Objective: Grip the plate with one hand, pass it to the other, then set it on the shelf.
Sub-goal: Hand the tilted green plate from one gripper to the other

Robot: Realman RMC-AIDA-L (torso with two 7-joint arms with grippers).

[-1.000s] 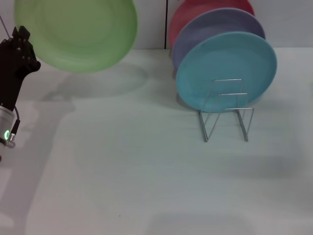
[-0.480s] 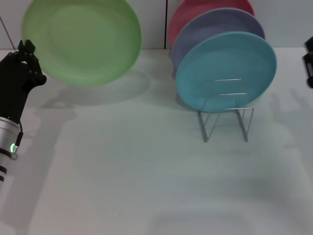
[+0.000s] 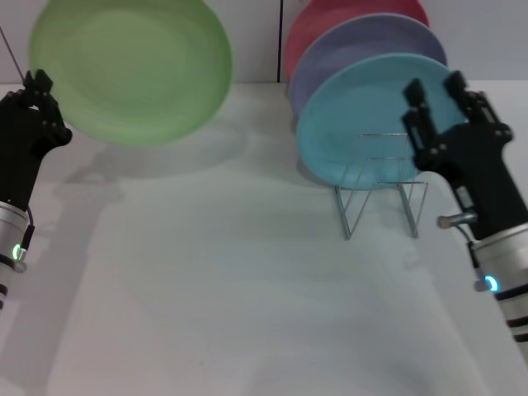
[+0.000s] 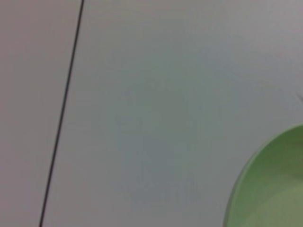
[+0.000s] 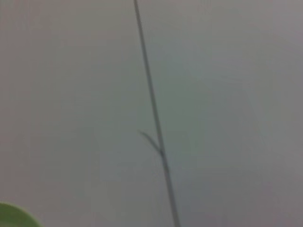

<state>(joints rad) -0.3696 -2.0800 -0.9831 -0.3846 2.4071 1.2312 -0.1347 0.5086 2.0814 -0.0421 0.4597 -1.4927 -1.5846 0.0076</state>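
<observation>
The light green plate (image 3: 132, 70) hangs tilted in the air at the far left, above the table. My left gripper (image 3: 37, 92) is shut on its left rim. Part of the plate's edge shows in the left wrist view (image 4: 274, 189), and a sliver of it in the right wrist view (image 5: 12, 218). My right gripper (image 3: 435, 89) stands open at the right, fingers pointing up, in front of the turquoise plate's right side and well apart from the green plate. The wire shelf (image 3: 381, 194) stands right of centre; its front loops hold nothing.
A turquoise plate (image 3: 355, 115), a lavender plate (image 3: 363, 41) and a pink plate (image 3: 330, 16) stand on edge in the shelf's rear slots. The white table (image 3: 231, 272) spreads in front, with a wall behind it.
My right arm has come in from the right edge and now stands in front of the shelf with its fingers spread. The green plate has shifted slightly along with the left gripper.
</observation>
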